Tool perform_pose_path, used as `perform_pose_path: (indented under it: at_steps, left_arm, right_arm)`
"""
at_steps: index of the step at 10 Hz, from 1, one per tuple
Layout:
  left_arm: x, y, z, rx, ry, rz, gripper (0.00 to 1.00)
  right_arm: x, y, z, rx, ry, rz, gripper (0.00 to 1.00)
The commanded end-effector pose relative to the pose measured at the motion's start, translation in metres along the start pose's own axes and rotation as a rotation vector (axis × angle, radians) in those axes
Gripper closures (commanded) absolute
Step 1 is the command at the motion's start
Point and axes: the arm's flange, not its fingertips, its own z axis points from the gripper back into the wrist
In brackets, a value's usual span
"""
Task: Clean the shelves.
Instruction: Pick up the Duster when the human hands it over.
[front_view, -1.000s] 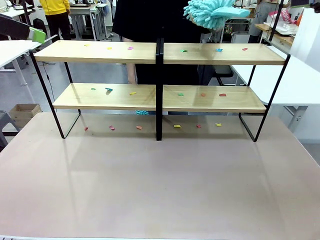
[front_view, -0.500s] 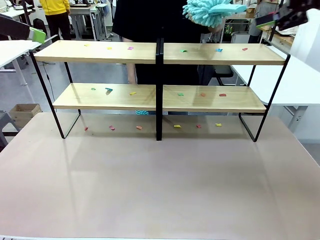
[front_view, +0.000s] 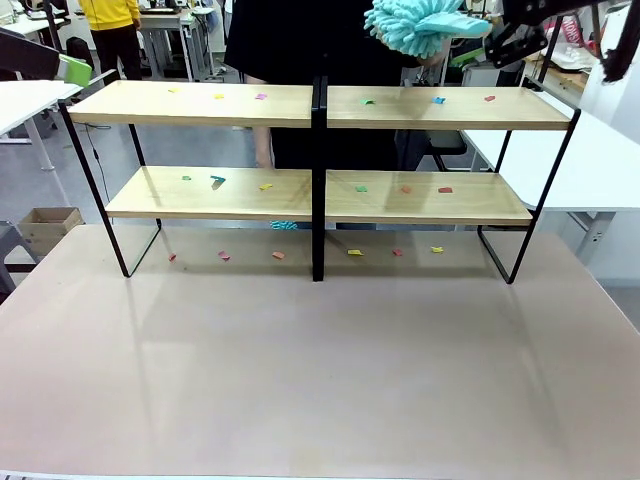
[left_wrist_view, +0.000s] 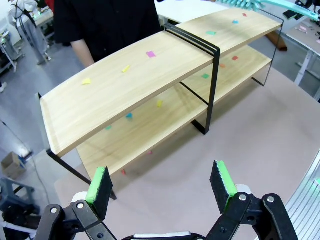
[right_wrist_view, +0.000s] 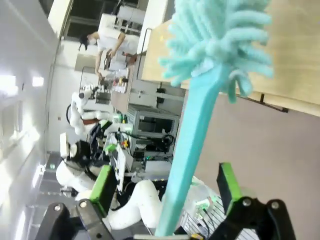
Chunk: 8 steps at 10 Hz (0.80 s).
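While the teal duster (front_view: 415, 25) hangs above the right-hand top board, we have to call this one barely begun. The shelves (front_view: 200, 104) stand across the far half of the table (front_view: 320, 380), square to us, with a person in a dark top (front_view: 290, 40) right behind them. And look at those boards: coloured paper scraps (front_view: 262, 97) are dotted along the top tier on both sides of the central post. There are more on the lower tier (front_view: 217, 180), and a further row (front_view: 278, 255) on the table underneath. As far as we can see, nothing has been swept off.

Over on the right, the right gripper (right_wrist_view: 165, 189) is up by the duster. Its jaws are spread wide, and the long teal handle (right_wrist_view: 192, 140) runs up between the green pads without being pinched. So we judge the tool is not yet taken.

The left gripper (left_wrist_view: 161, 182) hovers off the left end of the shelves (left_wrist_view: 130, 90), above the table. Its jaws are wide apart too and carry nothing.

What is left, by our reckoning, is everything. First comes a firm grip on that handle, then a pass along each of the four boards.
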Motion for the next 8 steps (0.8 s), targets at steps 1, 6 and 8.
perform_pose_path:
  at_steps: [1,6,8]
  left_arm:
    - [-0.0012,0.0013,0.0013,-0.01,-0.006,-0.004,0.0]
    - [-0.0012,0.0013,0.0013,-0.01,-0.006,-0.004,0.0]
    - [-0.0012,0.0013,0.0013,-0.01,-0.006,-0.004,0.0]
  right_arm:
    - [0.0076,0.008,-0.0034,-0.005,-0.07,-0.099,0.0]
    - [0.0092,0.0026,-0.0067,-0.005,-0.078,-0.098,0.57]
    - [0.0083,0.0008,-0.0048,-0.005,-0.089,-0.096,1.0]
